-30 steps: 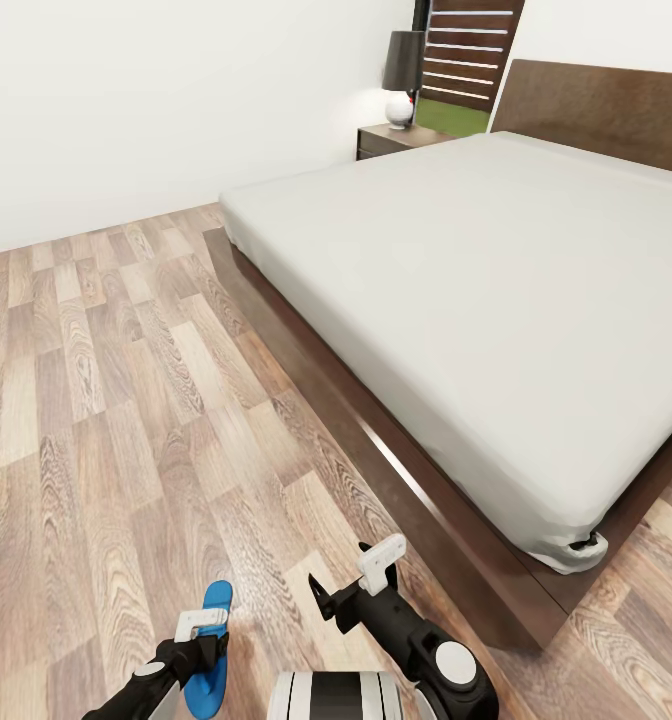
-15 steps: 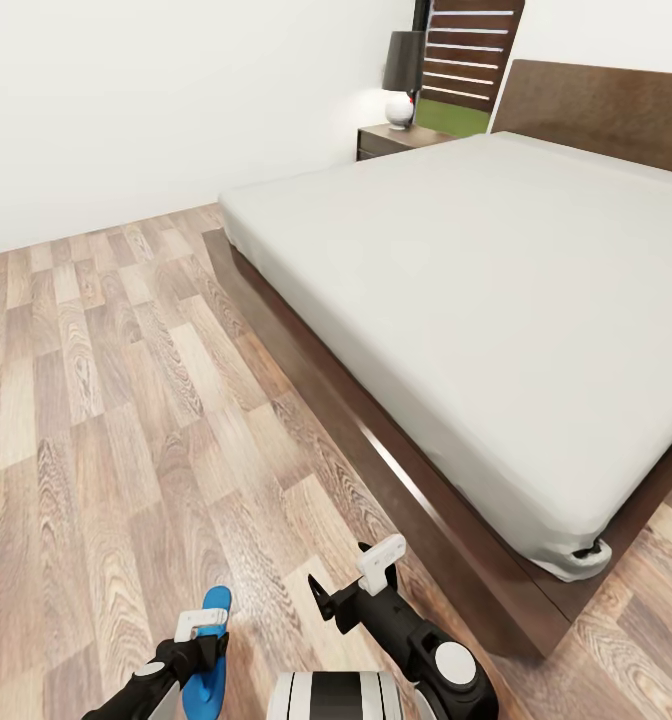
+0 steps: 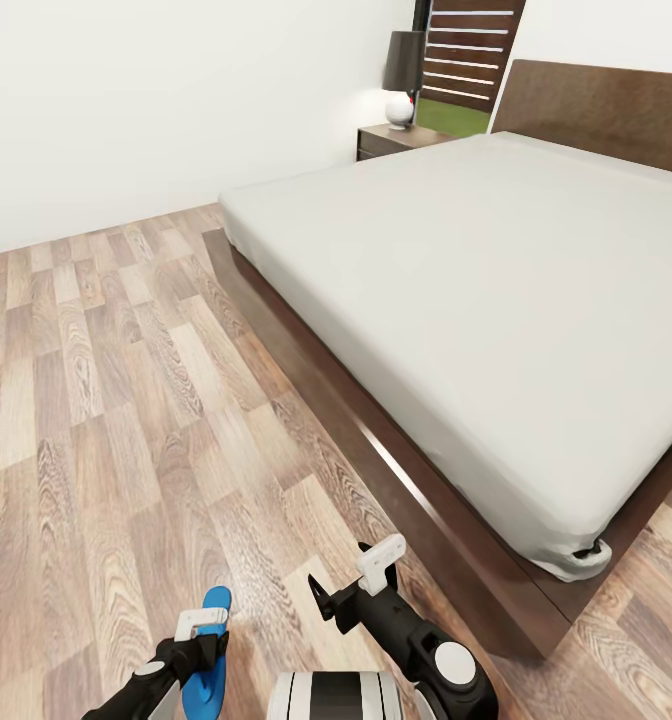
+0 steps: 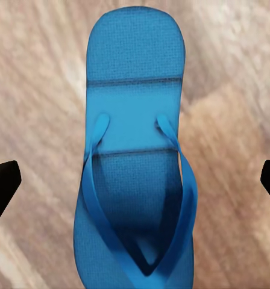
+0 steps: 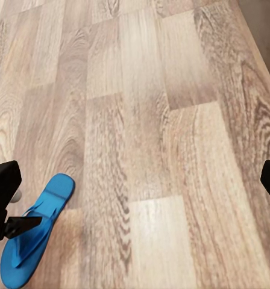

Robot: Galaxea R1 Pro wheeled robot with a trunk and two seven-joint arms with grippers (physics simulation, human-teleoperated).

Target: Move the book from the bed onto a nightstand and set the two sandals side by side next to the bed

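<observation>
One bright blue sandal [image 3: 213, 655] lies flat on the wood floor, a short way out from the bed [image 3: 496, 290] and its dark frame. My left gripper [image 3: 204, 628] hangs right above the sandal [image 4: 138, 156] and is open, its black fingertips [image 4: 2, 183] standing wide on either side of the sole without touching it. My right gripper [image 3: 351, 582] is open too, held over bare floor between the sandal [image 5: 35, 238] and the bed frame. A nightstand [image 3: 396, 138] stands at the head of the bed on its far side. The book is out of view.
A black-shaded lamp [image 3: 404, 75] with a white round base stands on the nightstand. A white wall [image 3: 156, 110] runs along the far left. Wood-plank floor [image 3: 126, 400] stretches from the bed frame to that wall.
The whole view has shifted very slightly. Both arms and the sandal keep their places relative to each other.
</observation>
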